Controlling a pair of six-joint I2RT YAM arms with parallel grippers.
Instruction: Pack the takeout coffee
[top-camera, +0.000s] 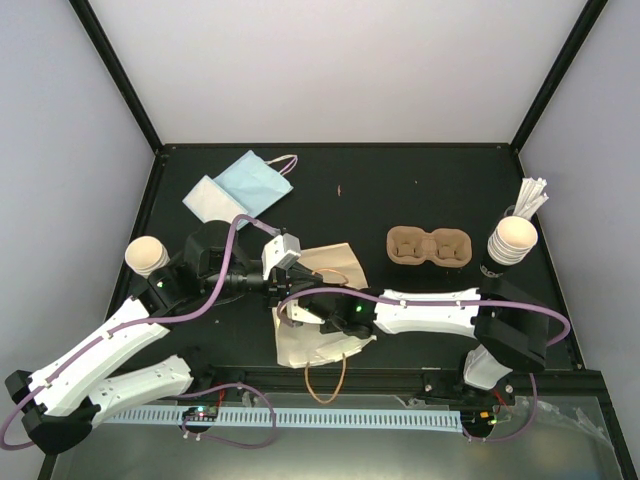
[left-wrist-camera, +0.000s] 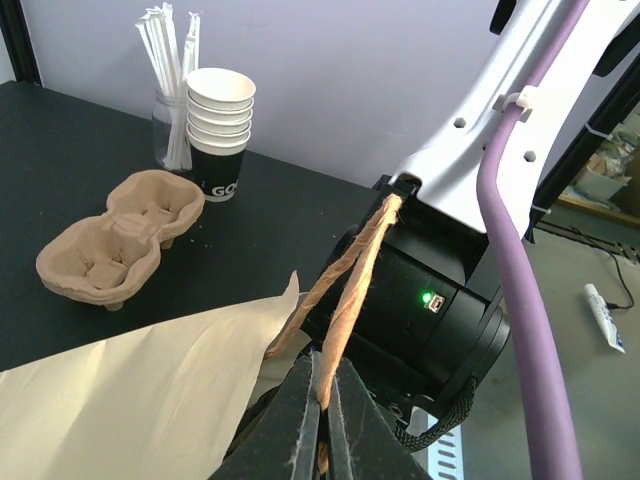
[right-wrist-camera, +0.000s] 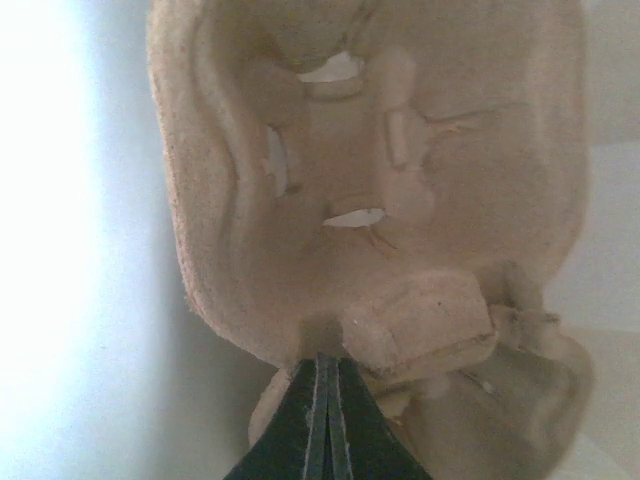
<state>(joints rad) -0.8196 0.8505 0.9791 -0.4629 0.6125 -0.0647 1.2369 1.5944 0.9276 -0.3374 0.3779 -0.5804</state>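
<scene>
Bag handle (left-wrist-camera: 350, 280), a twisted paper cord, is pinched between the left jaws, which are clenched flat on it. From the grip the cord's two strands rise ahead of the jaws towards the right arm (top-camera: 430, 312), which reaches across in front of them. The paper bag (left-wrist-camera: 140, 400) itself spreads out cream-coloured to the left of those jaws and below them. Its second handle (top-camera: 325, 385) hangs as a loose loop over the near edge of the bench (top-camera: 400, 190).

The right jaws are also clenched, their tips closed on the rim of a moulded pulp tray (right-wrist-camera: 380, 200). This tray fills the wrist view directly ahead of them, its cup wells and cut slots facing the camera. Pale, blurred surfaces lie around it, and I cannot tell what they are.

The takeout coffee cup (top-camera: 147, 254) stands upright, well apart from both sets of jaws. It is far to the left of them and just beside the dark joint of the left arm; neither set of jaws touches it.

Ahead and to the left of the left jaws, well apart from them, a brown two-cup carrier (top-camera: 428, 245) lies on the bench. Beyond it is a nested stack of cups (top-camera: 512, 240), and white wrapped sticks (top-camera: 531, 196) stand in a clear jar just beside the stack.
</scene>
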